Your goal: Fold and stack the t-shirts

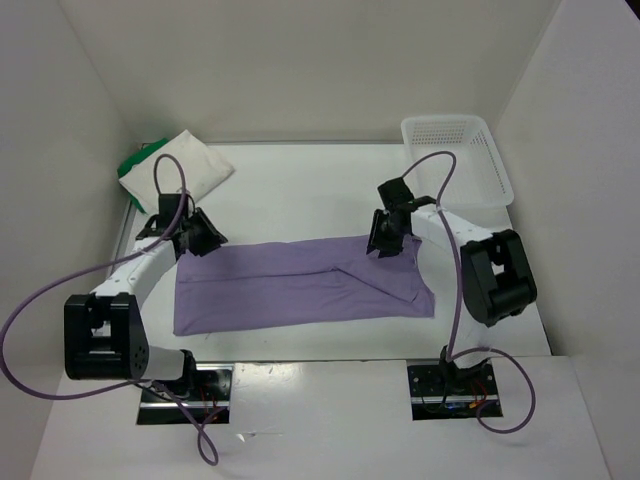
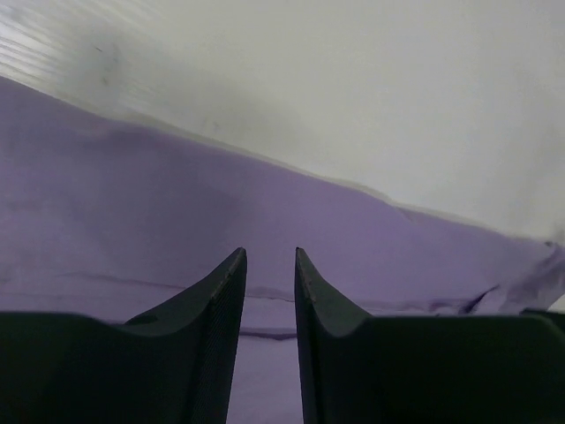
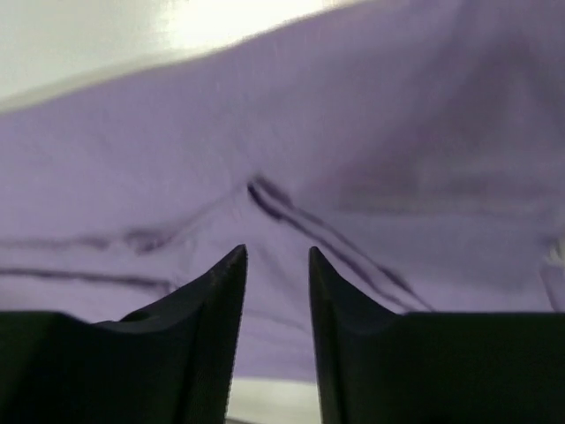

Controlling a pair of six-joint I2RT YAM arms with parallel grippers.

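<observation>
You have a white table [image 1: 300,190] boxed in by plain white walls [image 1: 320,70] behind and on both sides, with a white mesh basket [image 1: 458,148] in its far right corner.

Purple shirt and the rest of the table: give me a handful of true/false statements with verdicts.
1. The purple shirt lies as a long band on the table, between the two arms. True.
2. The left gripper is clamped on the purple shirt. False: its jaws stand apart with nothing between them.
3. The cream-white shirt sits folded on the green shirt in the far left corner. True.
4. The basket holds a folded shirt. False: no shirt shows in it.
5. The right gripper is open. True.
</observation>
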